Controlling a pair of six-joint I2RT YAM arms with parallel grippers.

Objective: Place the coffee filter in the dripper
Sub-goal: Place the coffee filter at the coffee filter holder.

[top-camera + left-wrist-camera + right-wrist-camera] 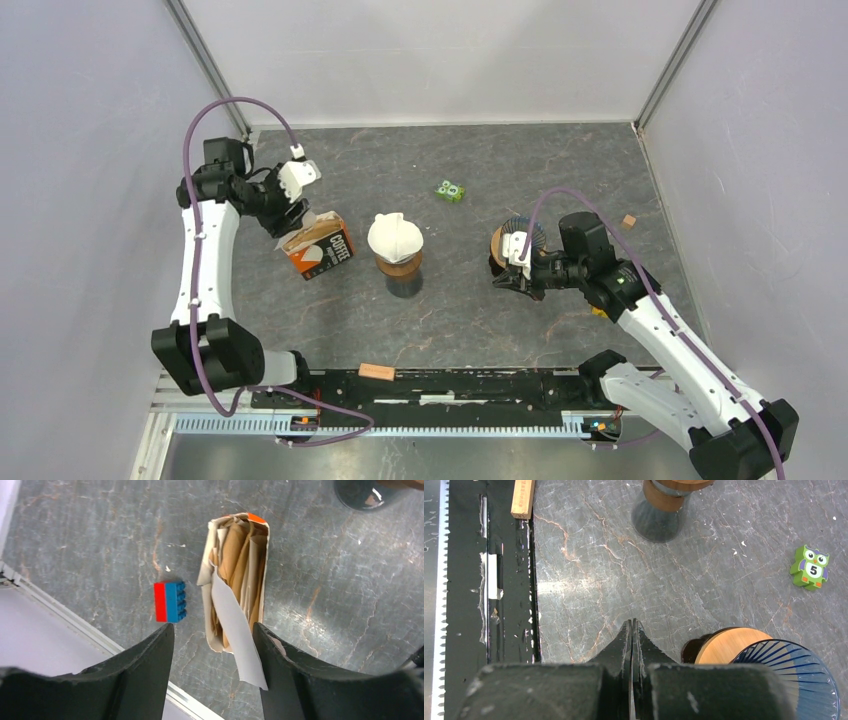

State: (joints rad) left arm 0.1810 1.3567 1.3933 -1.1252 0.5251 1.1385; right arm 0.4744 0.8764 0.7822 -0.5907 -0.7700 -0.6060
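The veined tabletop (599, 580) is showing a faint sheen, matt creased paper filters (240, 555) are filling the cardboard box (325, 252), and the blue ribbed dripper (794, 680) is gleaming.

White left arm (200, 260) bent back toward far-left corner, black left gripper (213, 632) angled down, jaws spread apart. White right arm (665, 330) stretched inward, black right gripper (632, 626) raised, jaws pressed together.
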